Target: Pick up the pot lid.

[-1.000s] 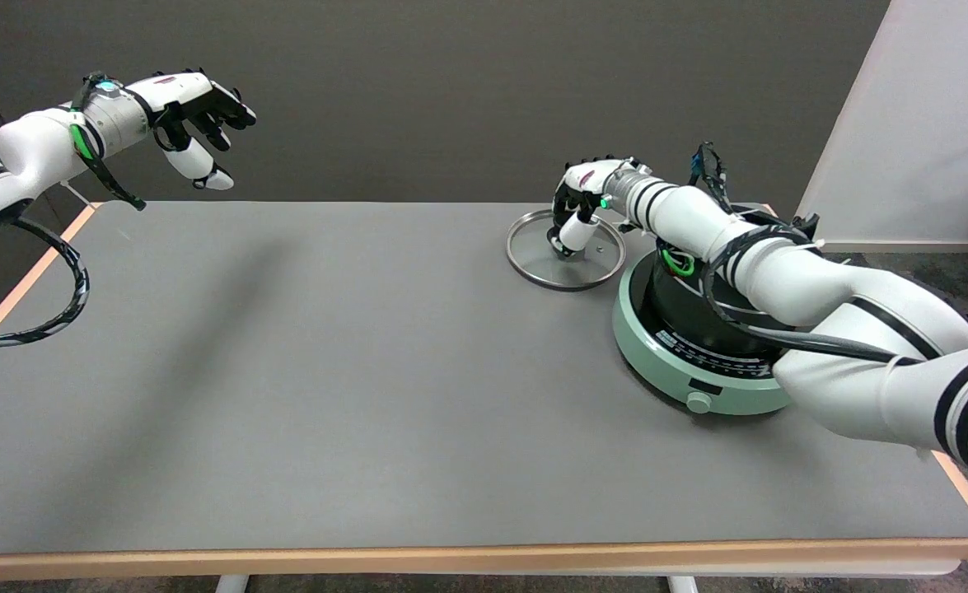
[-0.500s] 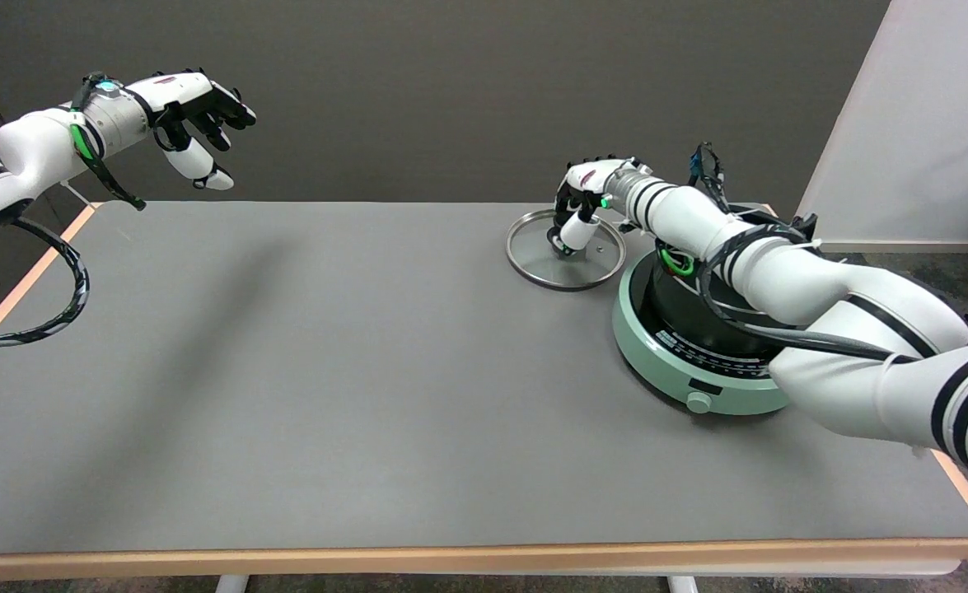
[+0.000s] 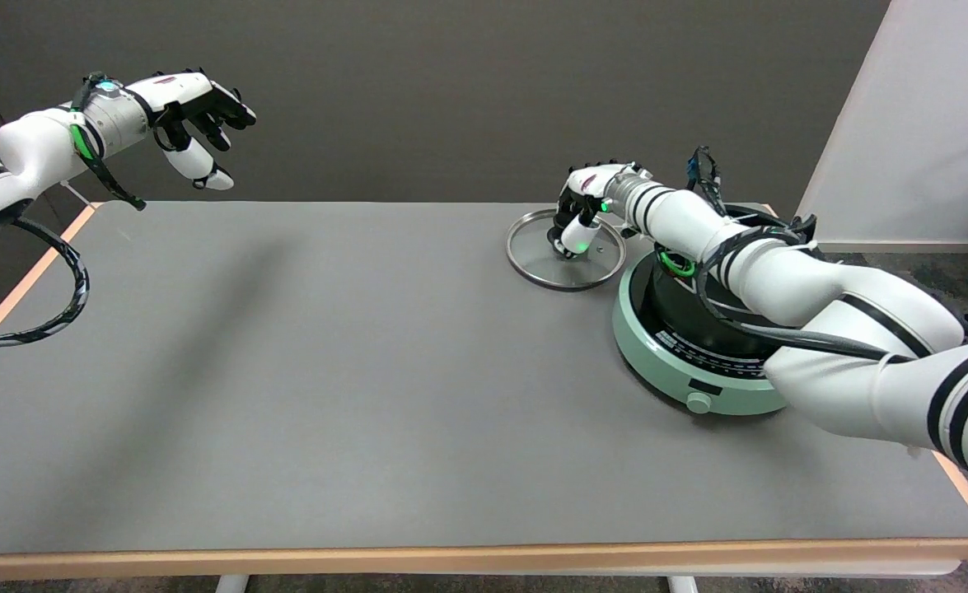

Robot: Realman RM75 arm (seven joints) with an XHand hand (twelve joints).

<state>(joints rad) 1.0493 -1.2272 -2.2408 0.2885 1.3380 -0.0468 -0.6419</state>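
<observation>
Pot lid [image 3: 551, 265]: glass with a metal rim, lying flat on the grey table [image 3: 352, 371] toward its far right part, just left of the green cooker [image 3: 657, 350] and close against that cooker's rim. At the lid's middle, a dark knob, mostly covered. Right hand [image 3: 580, 211] down over that knob, fingers curled in around it with the white thumb pointing down onto the lid's centre (whether the knob is truly clamped or only touched cannot be told from this angle). Lid not lifted. Behind the hand, the white right arm [image 3: 780, 276] stretched across the cooker, a black pot [image 3: 685, 309] standing on the cooker beneath it, black cables looped around the forearm.
</observation>
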